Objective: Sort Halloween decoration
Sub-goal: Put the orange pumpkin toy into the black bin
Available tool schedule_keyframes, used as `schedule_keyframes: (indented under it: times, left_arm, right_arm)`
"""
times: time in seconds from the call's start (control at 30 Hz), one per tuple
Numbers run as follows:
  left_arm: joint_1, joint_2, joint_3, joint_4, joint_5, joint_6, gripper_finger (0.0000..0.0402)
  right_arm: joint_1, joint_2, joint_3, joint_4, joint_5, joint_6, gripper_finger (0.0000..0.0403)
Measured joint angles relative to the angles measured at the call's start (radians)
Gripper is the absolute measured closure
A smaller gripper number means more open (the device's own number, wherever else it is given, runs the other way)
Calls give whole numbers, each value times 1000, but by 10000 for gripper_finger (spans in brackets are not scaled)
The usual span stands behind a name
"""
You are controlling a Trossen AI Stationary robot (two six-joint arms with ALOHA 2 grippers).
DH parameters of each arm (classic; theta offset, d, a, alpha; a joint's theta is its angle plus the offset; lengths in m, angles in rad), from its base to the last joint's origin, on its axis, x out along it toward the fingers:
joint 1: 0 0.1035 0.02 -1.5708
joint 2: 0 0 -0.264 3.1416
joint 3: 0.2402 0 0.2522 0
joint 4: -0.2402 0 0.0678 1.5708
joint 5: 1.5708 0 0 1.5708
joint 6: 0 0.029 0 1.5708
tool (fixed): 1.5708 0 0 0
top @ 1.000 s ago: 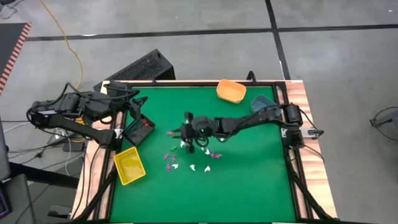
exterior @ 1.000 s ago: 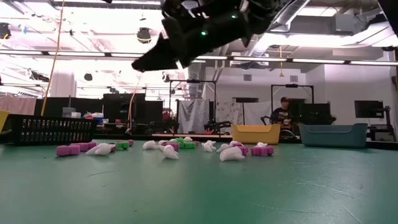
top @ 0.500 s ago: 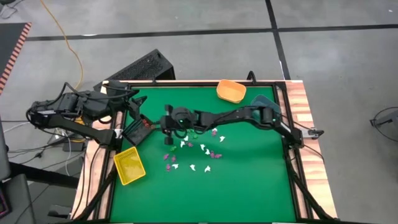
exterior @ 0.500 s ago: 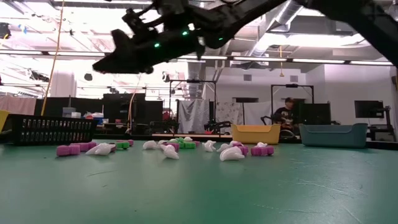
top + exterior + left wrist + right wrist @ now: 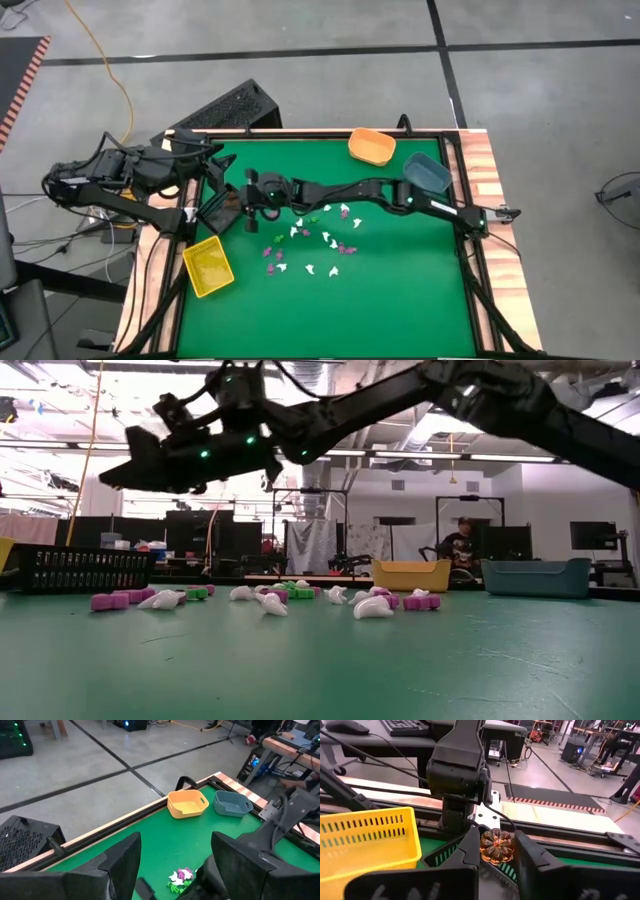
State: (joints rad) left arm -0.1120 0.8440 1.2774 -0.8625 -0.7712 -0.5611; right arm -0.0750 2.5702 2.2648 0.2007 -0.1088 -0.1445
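Green felt covers the surface (image 5: 400,290), trinkets (image 5: 310,240) scattered mid-surface. Right gripper (image 5: 250,192) pinches an orange pumpkin trinket (image 5: 496,846) above the black bin (image 5: 222,208), likely for dropping; left gripper (image 5: 172,865) waits wide at the left edge.

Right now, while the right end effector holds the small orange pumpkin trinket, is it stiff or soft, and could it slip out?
The pumpkin trinket looks stiff: its ribbed shape stays round between the fingers of the right end effector. It is probably light, being tiny. Its glossy surface and the grip on two sides only suggest that it could slip or twist.
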Motion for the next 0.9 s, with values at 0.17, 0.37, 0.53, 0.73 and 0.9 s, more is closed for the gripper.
schedule_keyframes:
  times: [0.17,0.37,0.53,0.73,0.9]
  left_arm:
    - [0,0,0,0,0,0,170]
    - [0,0,0,0,0,23,170]
    - [0,0,0,0,-1,25,170]
    - [0,0,0,0,-2,25,170]
    - [0,0,0,-1,-3,48,170]
  right_arm:
    - [0,71,90,-16,0,21,331]
    - [-12,85,91,11,1,47,331]
    - [-27,87,90,10,1,51,331]
    - [-41,87,90,21,2,51,331]
    - [-43,87,90,25,1,66,331]
